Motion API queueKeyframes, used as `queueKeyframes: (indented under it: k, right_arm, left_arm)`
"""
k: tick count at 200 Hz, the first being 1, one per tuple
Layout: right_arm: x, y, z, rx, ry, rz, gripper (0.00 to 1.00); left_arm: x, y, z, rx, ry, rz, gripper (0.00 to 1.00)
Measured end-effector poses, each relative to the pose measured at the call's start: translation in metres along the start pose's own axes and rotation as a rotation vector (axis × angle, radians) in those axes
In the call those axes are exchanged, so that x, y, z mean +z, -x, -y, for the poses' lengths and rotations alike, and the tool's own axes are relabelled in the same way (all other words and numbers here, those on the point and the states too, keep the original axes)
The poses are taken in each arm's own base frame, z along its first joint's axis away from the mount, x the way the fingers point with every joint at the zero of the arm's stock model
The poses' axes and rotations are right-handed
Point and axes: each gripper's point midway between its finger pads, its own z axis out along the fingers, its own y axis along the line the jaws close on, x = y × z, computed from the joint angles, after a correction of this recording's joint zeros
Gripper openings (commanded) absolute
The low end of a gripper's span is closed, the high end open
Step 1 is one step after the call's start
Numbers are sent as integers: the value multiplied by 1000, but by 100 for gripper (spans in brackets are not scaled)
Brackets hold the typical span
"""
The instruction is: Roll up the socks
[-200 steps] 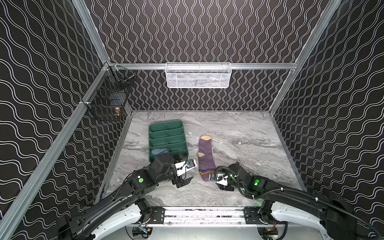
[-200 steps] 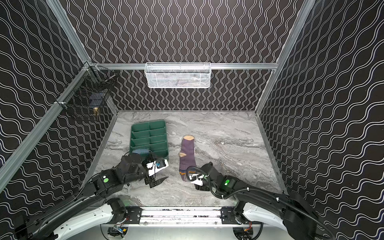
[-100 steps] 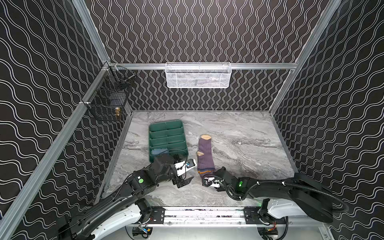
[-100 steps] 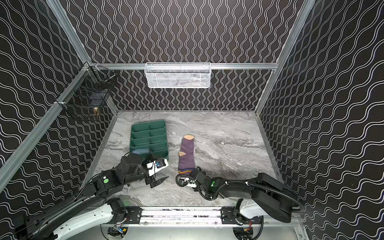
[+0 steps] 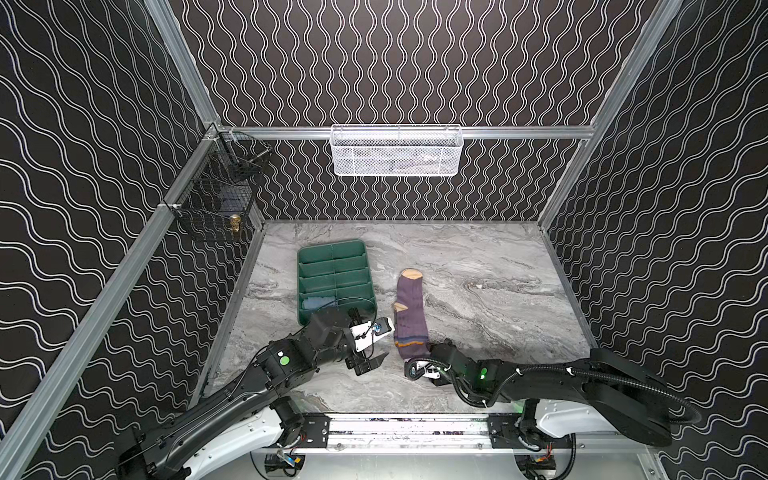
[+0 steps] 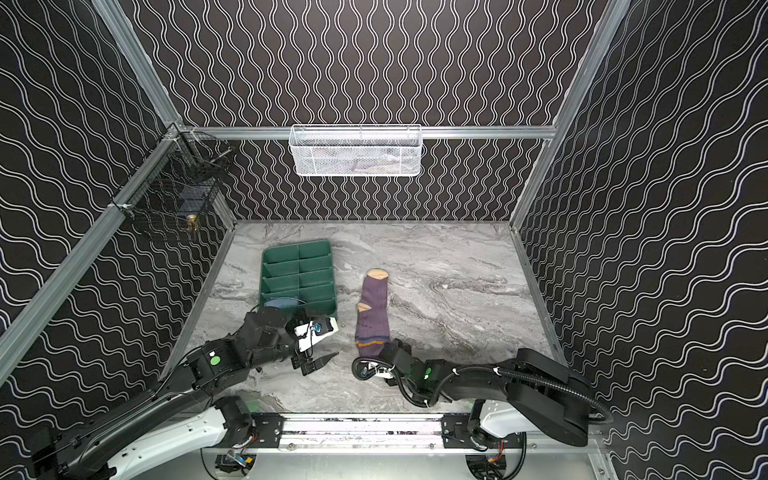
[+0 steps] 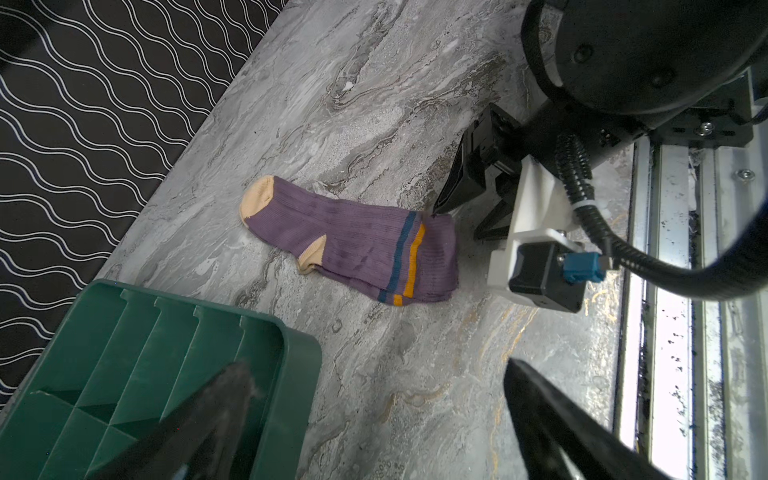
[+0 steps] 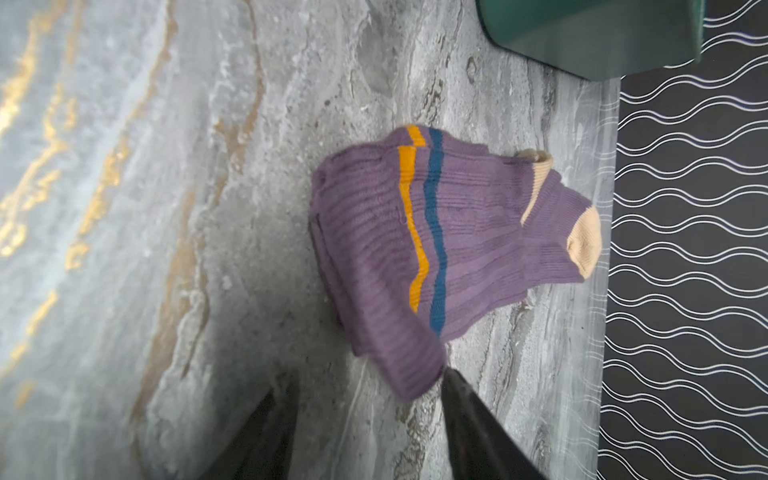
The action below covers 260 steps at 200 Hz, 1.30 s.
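Note:
The purple socks [image 5: 409,311] lie flat on the marble table, tan toe toward the back wall and striped cuff toward me; the doubled cuff edges [image 8: 374,257] suggest two layers. My right gripper [image 8: 370,378] sits low at the cuff end, open, and one fingertip [image 8: 453,380] touches a cuff corner. From the left wrist view the right gripper [image 7: 461,216] points at that same corner. My left gripper [image 7: 376,368] hangs wide open and holds nothing, left of the socks [image 7: 353,245], with one finger over the tray's corner. A light blue fabric bundle [image 5: 318,302] lies in a near tray compartment.
A green divided tray [image 5: 332,253] stands left of the socks. A white mesh basket [image 5: 397,151] hangs on the back wall, and a black wire basket [image 5: 216,199] on the left wall. The metal rail [image 5: 407,428] runs along the table's front edge.
My right gripper has come down at the socks' cuff end, with its arm stretched out low. The left arm has not moved.

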Motion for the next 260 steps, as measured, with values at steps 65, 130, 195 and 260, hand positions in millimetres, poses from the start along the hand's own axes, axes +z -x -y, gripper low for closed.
queueKeyframes:
  k: [65, 130, 195, 260]
  right_arm:
    - [14, 9, 13, -11, -81, 2, 61]
    - [15, 13, -7, -28, 27, 17, 19]
    - [20, 24, -18, 9, 111, 35, 0]
    - [18, 30, -17, 97, 282, 17, 0]
  left_arm:
    - [0, 1, 1, -16, -8, 3, 99]
    - [-2, 2, 1, -16, -5, 10, 99]
    - [-5, 14, -4, -14, -2, 18, 99]
    - [-19, 26, -11, -1, 18, 23, 99]
